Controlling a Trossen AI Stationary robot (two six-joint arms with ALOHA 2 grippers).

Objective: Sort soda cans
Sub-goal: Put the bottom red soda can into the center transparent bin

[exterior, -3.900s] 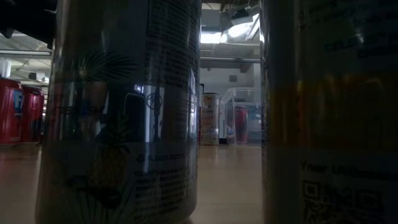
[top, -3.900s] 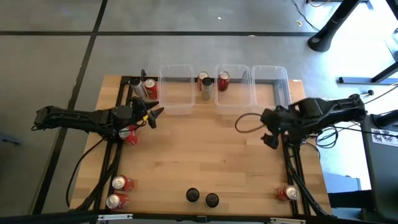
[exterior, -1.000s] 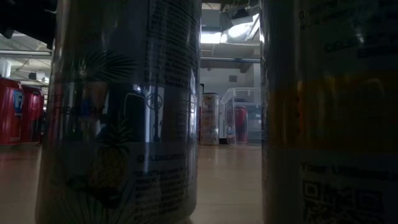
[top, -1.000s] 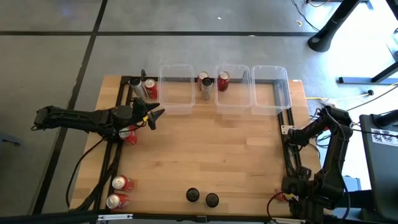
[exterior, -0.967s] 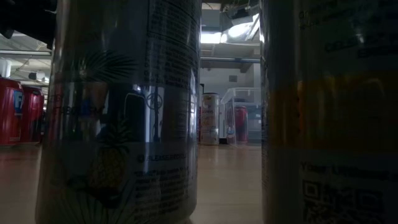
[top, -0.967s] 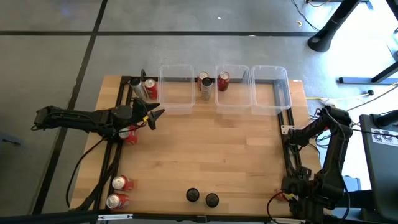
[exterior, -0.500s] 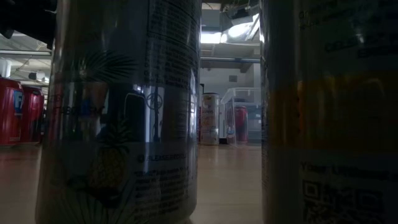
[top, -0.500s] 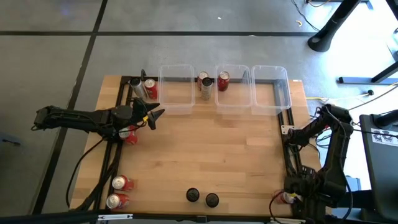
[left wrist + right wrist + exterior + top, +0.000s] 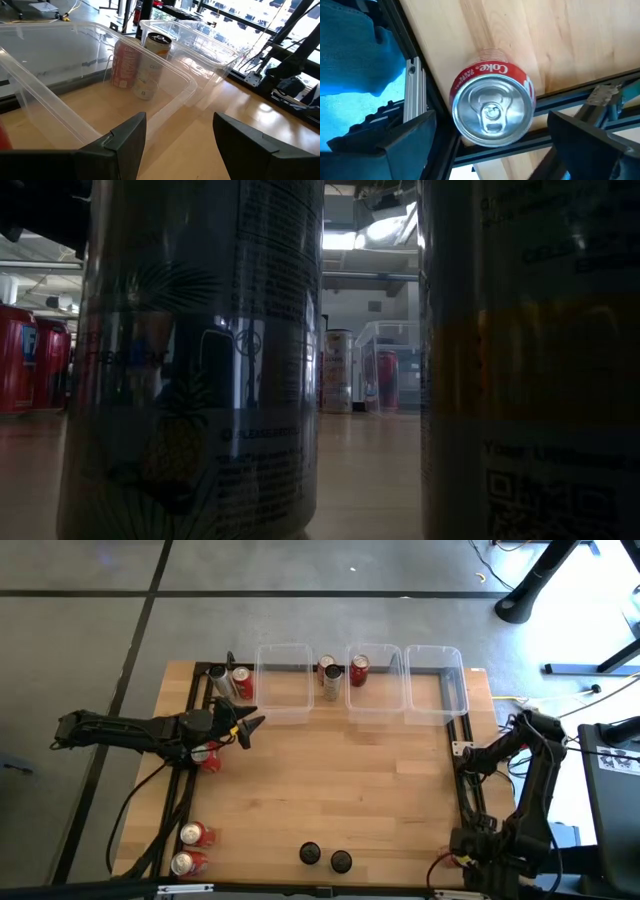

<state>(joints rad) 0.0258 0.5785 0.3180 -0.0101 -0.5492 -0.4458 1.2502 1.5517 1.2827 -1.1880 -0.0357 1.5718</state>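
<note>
Both end effectors are empty, you'll see. Right end effector (image 9: pixel 490 145) sits wide open directly above a red soda can (image 9: pixel 492 110) standing at the surface's (image 9: pixel 350 780) near right corner, fingers either side, not touching. Left end effector (image 9: pixel 248 727) hovers part open near the left clear bin (image 9: pixel 282 685), by the far-left cans (image 9: pixel 232 682). Two black cans (image 9: pixel 325 857) stand at the near edge.

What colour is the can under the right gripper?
Red, with a silver top; the right wrist view shows it best.
</note>
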